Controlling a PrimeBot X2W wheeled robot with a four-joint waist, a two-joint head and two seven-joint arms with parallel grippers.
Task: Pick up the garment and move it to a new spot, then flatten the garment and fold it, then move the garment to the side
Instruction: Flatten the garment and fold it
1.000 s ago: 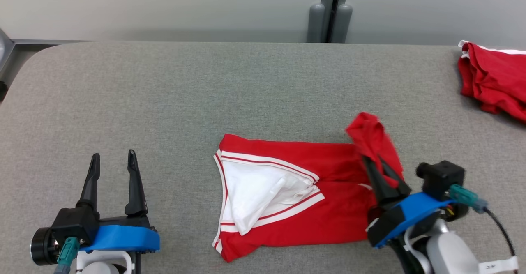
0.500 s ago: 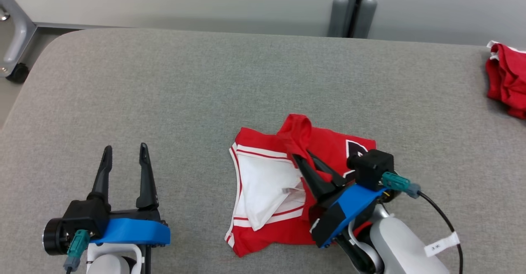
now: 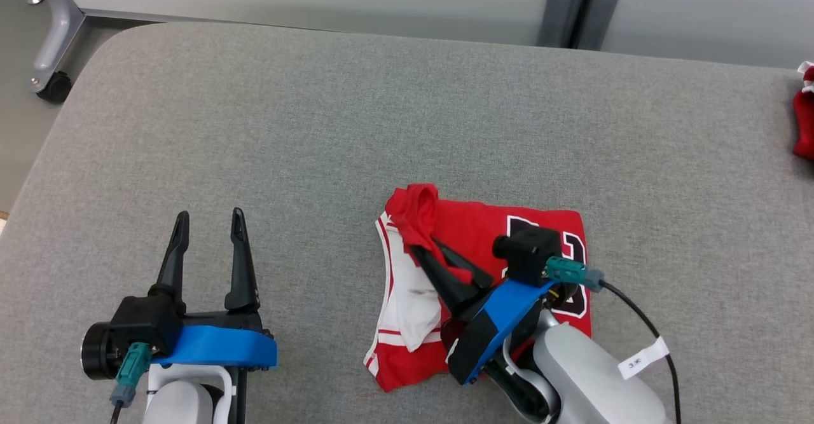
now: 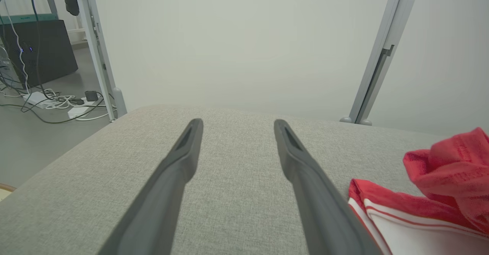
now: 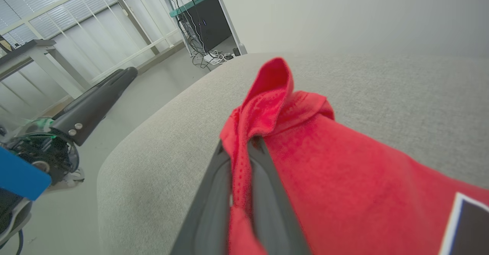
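grey padded table (image 3: 286, 125), seen further toward its left end than a second ago: a turn of the head, not a move of the things. on it, just right of the middle and toward the near side, the red garment (image 3: 474, 220), somewhat narrower than before. right side dragged up and over to the left and laid back on itself, black number (image 5: 464, 232) now facing up, most of the white lining (image 3: 407, 303) covered, only a strip left bare at the left. at the far right edge, well apart, another red cloth (image 3: 804, 125). right gripper (image 3: 429, 250) clamped tight on the bunched red edge (image 3: 416, 205), raised a little above the garment's left side. left gripper (image 3: 210, 214) spread wide, empty, hovering over bare table to the left. reads as the fold nearly closed. likely next: lowering that edge to the left hem, letting go, smoothing, then shifting the garment aside.
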